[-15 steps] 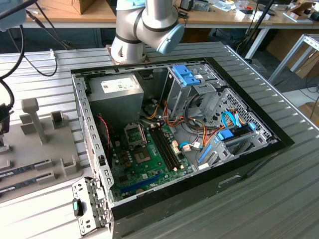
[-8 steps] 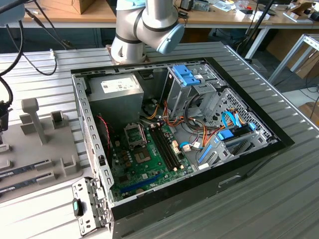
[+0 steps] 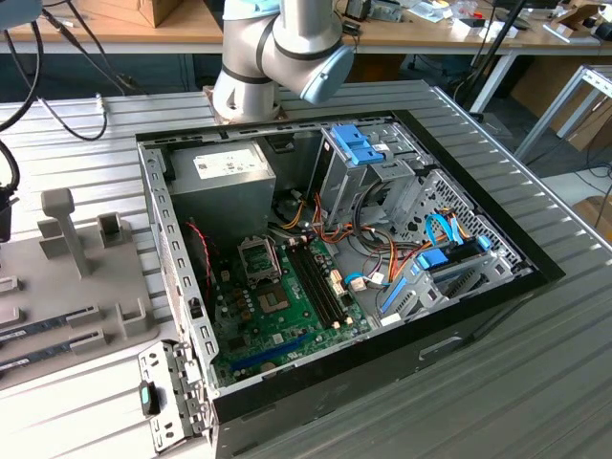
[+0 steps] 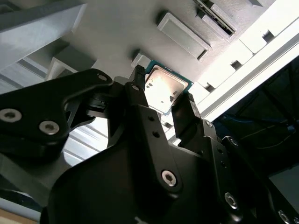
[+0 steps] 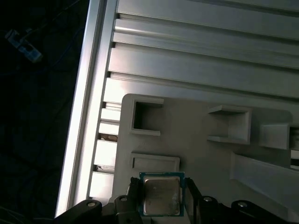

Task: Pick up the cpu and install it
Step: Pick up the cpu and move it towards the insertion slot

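The cpu [image 5: 161,199] is a small square chip with a silvery top and a thin green rim. It sits between the two black fingers of my gripper [image 5: 162,192], over the grey fixture tray [image 5: 196,154]. In the second wrist view the cpu [image 4: 164,85] catches bright light, and the gripper [image 4: 161,92] has a finger pressed against each of two opposite edges. The chip hangs above the tray. The silvery socket frame [image 3: 258,258] lies on the green motherboard [image 3: 287,316] inside the open computer case.
The grey fixture tray [image 3: 76,277] with posts and slots lies at the exterior view's left on the ribbed metal table [image 3: 535,382]. The open case [image 3: 335,249] holds a power supply, drive cages and bundled cables. The arm's base [image 3: 277,48] stands behind the case.
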Controlling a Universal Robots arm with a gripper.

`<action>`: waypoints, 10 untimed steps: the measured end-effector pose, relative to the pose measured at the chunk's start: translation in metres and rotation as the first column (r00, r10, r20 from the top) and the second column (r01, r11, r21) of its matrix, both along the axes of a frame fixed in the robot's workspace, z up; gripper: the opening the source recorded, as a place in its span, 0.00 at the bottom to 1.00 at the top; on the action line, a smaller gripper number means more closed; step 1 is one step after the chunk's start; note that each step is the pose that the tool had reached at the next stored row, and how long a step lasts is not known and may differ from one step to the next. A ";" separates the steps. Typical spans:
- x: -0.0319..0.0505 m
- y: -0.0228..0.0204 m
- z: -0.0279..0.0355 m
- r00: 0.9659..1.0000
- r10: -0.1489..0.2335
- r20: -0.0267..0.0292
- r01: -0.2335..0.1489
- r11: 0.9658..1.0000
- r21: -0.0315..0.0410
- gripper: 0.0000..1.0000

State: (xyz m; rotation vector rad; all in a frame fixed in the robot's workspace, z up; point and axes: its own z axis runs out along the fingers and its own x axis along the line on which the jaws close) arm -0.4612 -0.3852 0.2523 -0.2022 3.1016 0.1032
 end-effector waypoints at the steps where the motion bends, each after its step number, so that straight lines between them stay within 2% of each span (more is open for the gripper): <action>1: 0.0000 0.0000 0.0014 1.000 0.000 0.000 0.000 1.000 0.001 0.47; 10: 0.0000 0.0000 0.0138 1.000 0.000 0.000 0.000 1.000 0.011 0.47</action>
